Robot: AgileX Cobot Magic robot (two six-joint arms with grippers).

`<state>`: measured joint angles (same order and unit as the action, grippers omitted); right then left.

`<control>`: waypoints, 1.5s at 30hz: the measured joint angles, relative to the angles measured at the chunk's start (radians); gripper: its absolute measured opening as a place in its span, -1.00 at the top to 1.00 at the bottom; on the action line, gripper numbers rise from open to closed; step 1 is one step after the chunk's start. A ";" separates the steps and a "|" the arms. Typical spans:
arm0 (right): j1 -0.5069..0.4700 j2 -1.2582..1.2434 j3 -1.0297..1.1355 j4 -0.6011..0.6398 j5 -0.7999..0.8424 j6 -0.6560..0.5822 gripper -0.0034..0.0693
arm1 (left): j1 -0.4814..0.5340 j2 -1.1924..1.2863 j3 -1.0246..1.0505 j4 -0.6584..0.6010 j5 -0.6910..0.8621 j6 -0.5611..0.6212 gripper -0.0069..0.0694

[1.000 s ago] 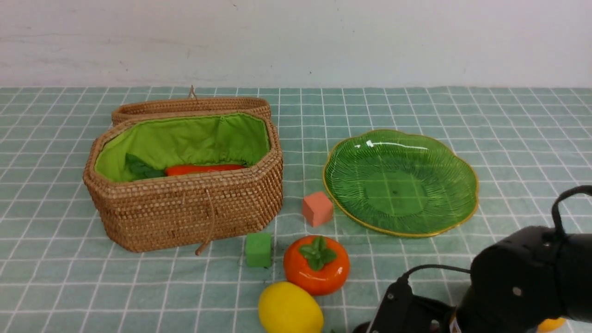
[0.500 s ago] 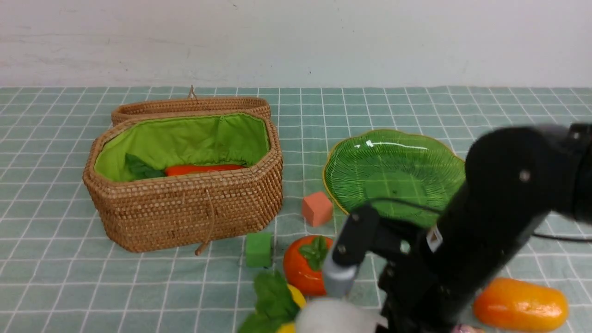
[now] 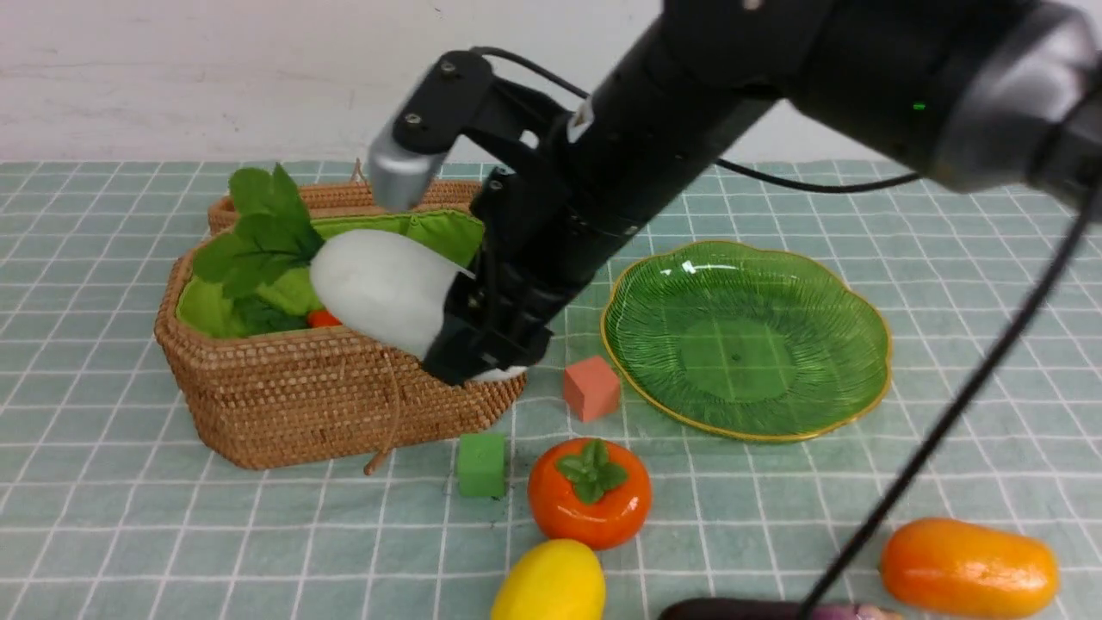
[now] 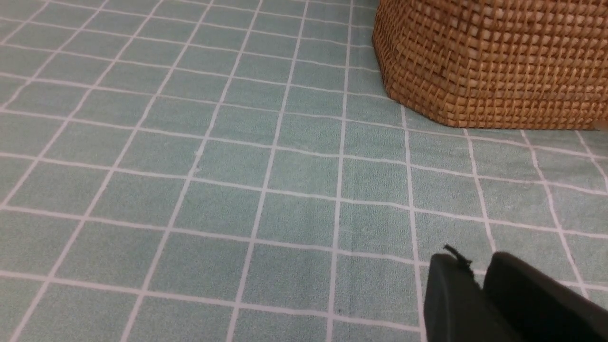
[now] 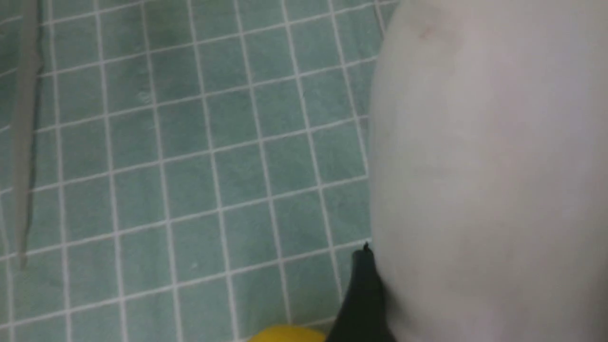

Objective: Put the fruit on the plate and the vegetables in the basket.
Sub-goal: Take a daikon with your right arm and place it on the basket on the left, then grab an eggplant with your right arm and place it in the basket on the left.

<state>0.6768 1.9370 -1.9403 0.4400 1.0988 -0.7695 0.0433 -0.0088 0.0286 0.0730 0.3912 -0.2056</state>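
Note:
My right gripper (image 3: 479, 355) is shut on the white leafy radish (image 3: 379, 297) and holds it just above the front rim of the wicker basket (image 3: 327, 396), leaves pointing left. In the right wrist view the radish (image 5: 489, 166) fills the right of the frame beside one dark finger (image 5: 363, 294). A carrot (image 3: 323, 319) lies inside the basket. The green plate (image 3: 745, 340) is empty. The persimmon (image 3: 590, 492), lemon (image 3: 548, 584) and mango (image 3: 968, 568) lie on the cloth near the front edge, with the eggplant (image 3: 775, 610) at the bottom. My left gripper (image 4: 476, 271) is slightly open and empty, low over the cloth beside the basket (image 4: 489, 61).
A pink cube (image 3: 591, 388) sits between the basket and the plate. A green cube (image 3: 480, 465) sits in front of the basket, left of the persimmon. The basket's lid (image 3: 344, 196) lies behind it. The right arm's cable (image 3: 947, 413) hangs across the front right.
The right arm has lifted the radish from the front edge and swung it up and left to above the basket. The mango and the eggplant are uncovered.

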 joint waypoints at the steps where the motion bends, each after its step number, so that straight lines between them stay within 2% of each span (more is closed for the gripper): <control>1: 0.000 0.064 -0.074 -0.011 -0.002 0.010 -0.55 | 0.000 0.000 0.000 0.000 0.000 0.000 0.55; 7: 0.000 0.185 -0.188 -0.030 -0.123 0.016 -0.55 | 0.000 0.000 0.000 0.000 0.000 0.000 0.54; 10: 0.000 0.240 -0.197 -0.030 -0.370 0.016 -0.55 | 0.000 0.000 0.000 0.000 0.000 0.000 0.53; 12: 0.000 0.262 -0.197 -0.029 -0.454 0.016 -0.55 | 0.000 0.000 0.000 0.000 0.000 0.000 0.53; 18: 0.000 0.324 -0.197 -0.022 -0.582 0.033 -0.55 | 0.000 0.000 0.000 0.000 0.000 0.000 0.53; 20: 0.000 0.327 -0.197 -0.022 -0.586 0.049 -0.61 | 0.000 0.000 0.000 0.000 0.000 0.000 0.53; 23: 0.000 0.322 -0.197 -0.022 -0.580 0.059 -0.84 | 0.000 0.000 0.000 0.000 0.000 0.000 0.52; 25: 0.000 0.313 -0.197 -0.025 -0.549 0.066 -0.92 | 0.000 0.000 0.000 0.000 0.000 0.000 0.52; 26: 0.000 0.291 -0.197 -0.035 -0.483 0.065 -0.95 | 0.000 0.000 0.000 0.000 0.000 0.000 0.52; 30: -0.001 0.208 -0.197 -0.084 -0.317 0.065 -0.91 | 0.000 0.000 0.000 0.000 0.000 0.000 0.52; 33: -0.041 0.061 -0.168 -0.078 -0.128 0.065 -0.75 | 0.000 0.000 0.000 0.000 0.000 0.000 0.52; 34: -0.041 0.050 -0.162 -0.077 -0.122 0.065 -0.74 | 0.000 0.000 0.000 0.000 0.000 0.000 0.51; 38: -0.128 -0.146 0.055 -0.084 -0.124 0.024 -0.65 | 0.000 0.000 0.000 0.000 0.000 0.000 0.50; 40: -0.168 -0.250 0.277 -0.124 -0.181 -0.041 -0.66 | 0.000 0.000 0.000 0.000 0.000 0.000 0.49; 43: -0.172 -0.304 0.447 -0.159 -0.206 -0.120 -0.69 | 0.000 0.000 0.000 0.000 0.000 0.000 0.49; 44: -0.151 -0.342 0.586 -0.170 -0.217 -0.191 -0.72 | 0.000 0.000 0.000 0.001 0.000 0.000 0.48; 45: -0.148 -0.345 0.614 -0.170 -0.220 -0.197 -0.72 | 0.000 0.000 0.000 0.001 0.000 0.000 0.48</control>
<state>0.5284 1.5915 -1.3263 0.2704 0.8788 -0.9669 0.0433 -0.0088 0.0286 0.0739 0.3912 -0.2056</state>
